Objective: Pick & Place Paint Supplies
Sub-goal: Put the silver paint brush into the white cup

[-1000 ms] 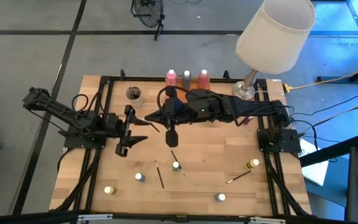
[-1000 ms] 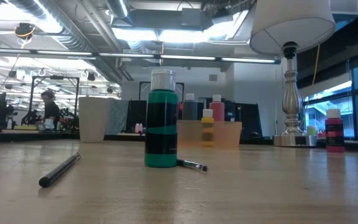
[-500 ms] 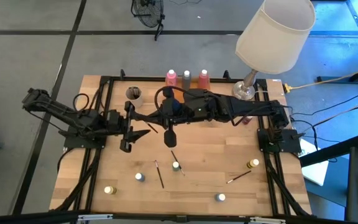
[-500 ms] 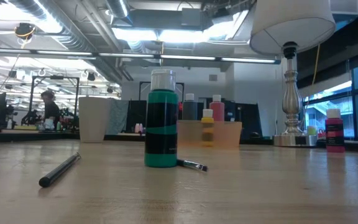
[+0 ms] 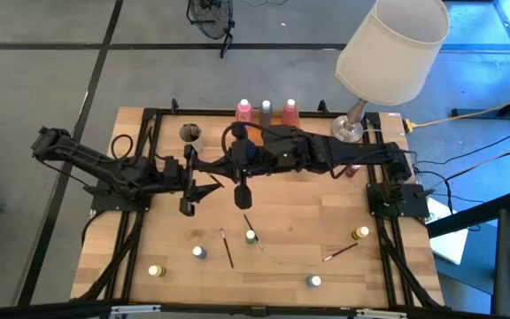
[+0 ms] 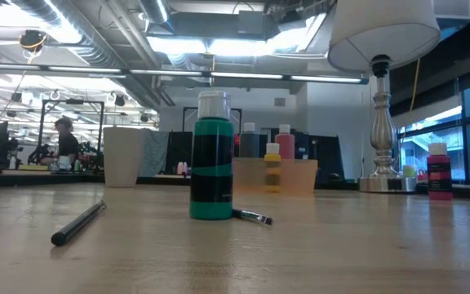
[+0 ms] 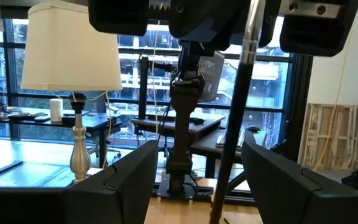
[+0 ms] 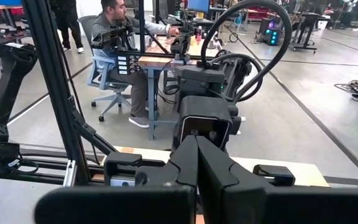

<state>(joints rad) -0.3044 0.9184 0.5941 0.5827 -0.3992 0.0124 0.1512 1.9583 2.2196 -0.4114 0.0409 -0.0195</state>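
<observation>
My right gripper (image 5: 212,170) reaches over the table's middle and is shut on a thin dark brush (image 7: 232,130). The brush hangs below it. My left gripper (image 7: 199,149) faces it from the left, open. Its two fingers stand either side of the brush without touching it. More brushes (image 5: 227,248) and small pots (image 5: 199,252) lie on the near half of the table. Three white-capped bottles (image 5: 266,110) stand at the far edge. In the low view a green bottle (image 6: 212,163) stands upright between two loose brushes (image 6: 78,224). My right gripper holds the brush by its upper end (image 7: 250,25), which runs up into the gripper's underside; the contact itself is hidden by the gripper. The fingers (image 8: 185,163) come in about level from the table's right. The brush hangs below them, slightly slanted.
A beige cup (image 5: 190,135) stands at the far left, and a lamp (image 5: 388,49) with its base (image 5: 348,128) at the far right. Pots (image 5: 360,233) and a brush (image 5: 341,252) lie near the right front. People sit at desks beyond the table (image 8: 129,37).
My left gripper has moved a little toward the table's right, closer to the brush that my right gripper holds, and has stayed open. The brush and my right gripper have kept their place.
</observation>
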